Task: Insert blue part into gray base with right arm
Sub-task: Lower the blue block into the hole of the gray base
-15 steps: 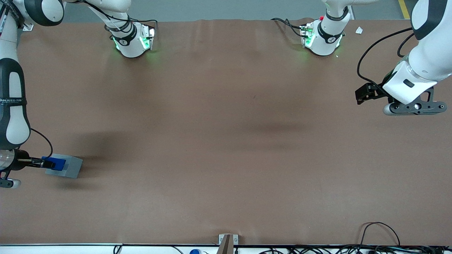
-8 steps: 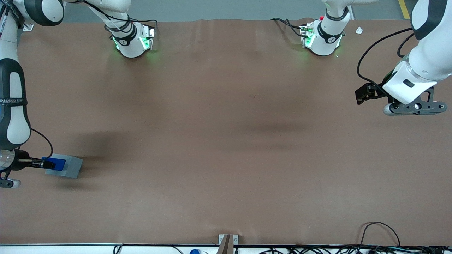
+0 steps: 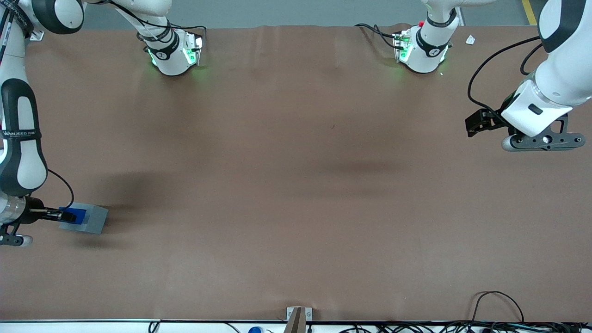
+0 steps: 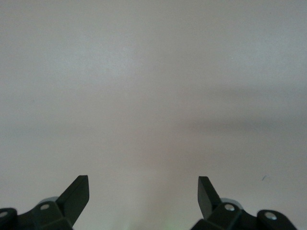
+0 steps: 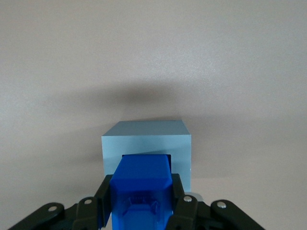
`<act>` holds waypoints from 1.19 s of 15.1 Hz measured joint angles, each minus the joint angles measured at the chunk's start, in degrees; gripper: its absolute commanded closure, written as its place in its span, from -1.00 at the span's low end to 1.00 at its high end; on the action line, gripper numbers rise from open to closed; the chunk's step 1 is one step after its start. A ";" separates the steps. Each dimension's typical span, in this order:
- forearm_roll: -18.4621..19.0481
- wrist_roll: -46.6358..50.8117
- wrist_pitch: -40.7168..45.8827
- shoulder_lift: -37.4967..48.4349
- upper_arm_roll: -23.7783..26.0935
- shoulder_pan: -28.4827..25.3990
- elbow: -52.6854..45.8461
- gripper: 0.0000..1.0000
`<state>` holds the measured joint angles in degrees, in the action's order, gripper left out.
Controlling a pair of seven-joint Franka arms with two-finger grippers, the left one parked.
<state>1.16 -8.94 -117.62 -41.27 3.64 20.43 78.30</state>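
The gray base [image 3: 89, 218] sits on the brown table toward the working arm's end, fairly near the front camera. The blue part [image 3: 75, 214] rests over the base's top, its lower end inside the square recess. My right gripper [image 3: 64, 215] is shut on the blue part, just above the base. In the right wrist view the blue part [image 5: 142, 184] fills the gap between the black fingers [image 5: 108, 196], and it enters the dark opening in the gray base [image 5: 146, 136].
The brown table mat [image 3: 296, 185] stretches wide toward the parked arm's end. Two arm bases [image 3: 173, 53] stand at the table's back edge. Cables [image 3: 495, 300] lie along the front edge.
The right arm's forearm has shifted slightly, and the gripper with the blue part has sunk a little lower onto the gray base. The base has not moved.
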 measured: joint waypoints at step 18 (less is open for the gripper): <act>0.01 0.07 -0.27 -0.07 -0.01 -0.01 0.66 -1.00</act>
<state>1.17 -8.87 -117.89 -41.34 3.63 20.43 78.95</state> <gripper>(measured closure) 0.009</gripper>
